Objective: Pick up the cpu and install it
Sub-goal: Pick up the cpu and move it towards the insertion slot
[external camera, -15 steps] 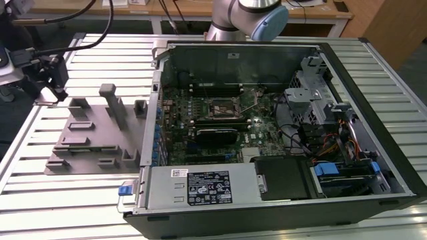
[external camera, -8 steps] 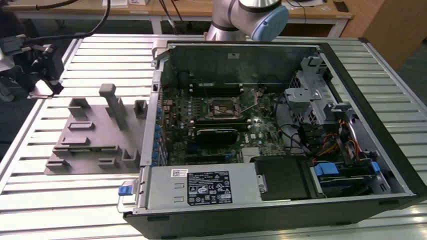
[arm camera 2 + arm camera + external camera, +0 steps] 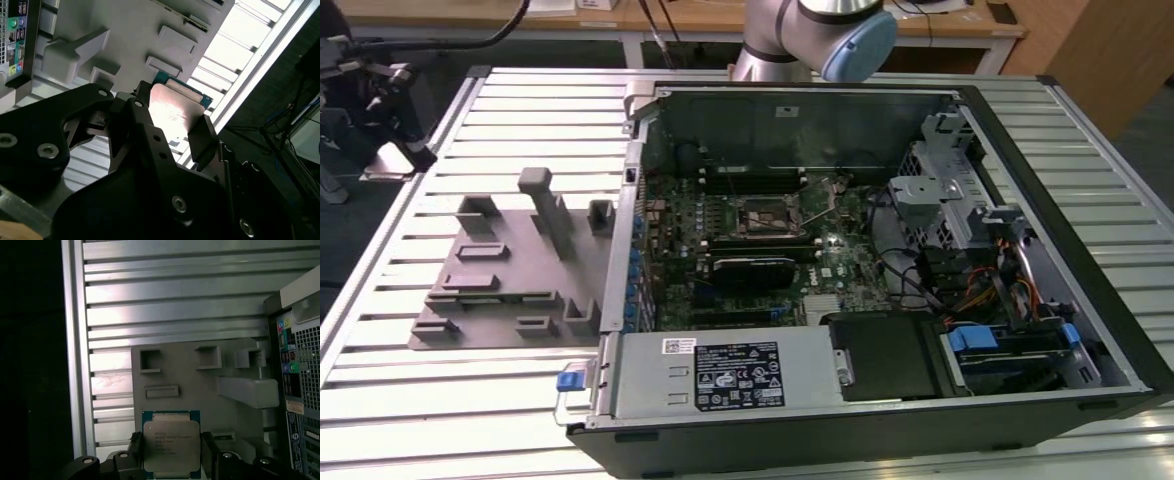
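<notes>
In the exterior view, you have the gripper (image 3: 811, 35) at the left of the picture, by the table's edge. The socket (image 3: 763, 216) sits mid-board inside the case. The tray (image 3: 500, 300) lies just beside the case, on the exterior view's left. Whether the socket's frame is raised or down is too small to tell.

In the first wrist view, the cpu (image 3: 171, 440) is in the gripper (image 3: 171, 452), which has narrowed onto two opposite edges of it. Its silver top faces the camera. It sits off to the side of the tray, near the table's edge. I judge it is lifted clear of the tray, though the gap beneath it cannot be seen. One edge of the cpu is cut off by the picture's border.

In the second wrist view, the fingers (image 3: 202, 142) press on the cpu's sides, and glare washes out its top. How deep their bite goes is hidden behind the gripper's body.

Treat the cpu as light, thin and stiff, but delicate. The metal top is likely slick and the underside contacts mark easily, so the two green edges are the right place to hold it, as you do here. Its underside and any corner mark or edge notches are out of sight, so you cannot confirm its orientation.
</notes>
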Controlling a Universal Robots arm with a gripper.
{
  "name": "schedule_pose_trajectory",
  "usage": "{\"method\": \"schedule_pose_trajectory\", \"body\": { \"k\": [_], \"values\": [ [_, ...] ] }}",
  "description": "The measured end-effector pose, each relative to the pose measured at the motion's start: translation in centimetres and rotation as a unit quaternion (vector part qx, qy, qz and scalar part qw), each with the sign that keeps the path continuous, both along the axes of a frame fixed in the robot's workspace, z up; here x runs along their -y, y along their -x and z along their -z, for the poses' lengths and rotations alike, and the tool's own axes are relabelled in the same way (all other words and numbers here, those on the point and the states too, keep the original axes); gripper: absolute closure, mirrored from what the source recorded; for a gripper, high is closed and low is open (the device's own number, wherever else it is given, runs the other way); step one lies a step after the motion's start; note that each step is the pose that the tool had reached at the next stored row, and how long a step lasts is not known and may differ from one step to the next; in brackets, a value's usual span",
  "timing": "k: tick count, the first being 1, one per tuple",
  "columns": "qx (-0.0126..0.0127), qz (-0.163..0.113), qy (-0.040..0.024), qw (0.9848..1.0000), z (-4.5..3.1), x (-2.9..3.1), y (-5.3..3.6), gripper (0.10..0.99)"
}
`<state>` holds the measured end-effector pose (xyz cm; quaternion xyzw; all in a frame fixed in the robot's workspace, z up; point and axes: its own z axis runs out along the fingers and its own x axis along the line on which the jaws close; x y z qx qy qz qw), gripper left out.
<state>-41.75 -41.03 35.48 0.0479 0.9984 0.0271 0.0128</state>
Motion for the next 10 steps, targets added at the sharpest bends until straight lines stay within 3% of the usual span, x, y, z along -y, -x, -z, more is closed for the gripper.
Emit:
{"method": "schedule_pose_trajectory", "body": {
  "k": [10],
  "values": [
    [0.0014,0.000,0.0000,1.0000,-2.40,0.00,0.00,0.541]
  ]
}}
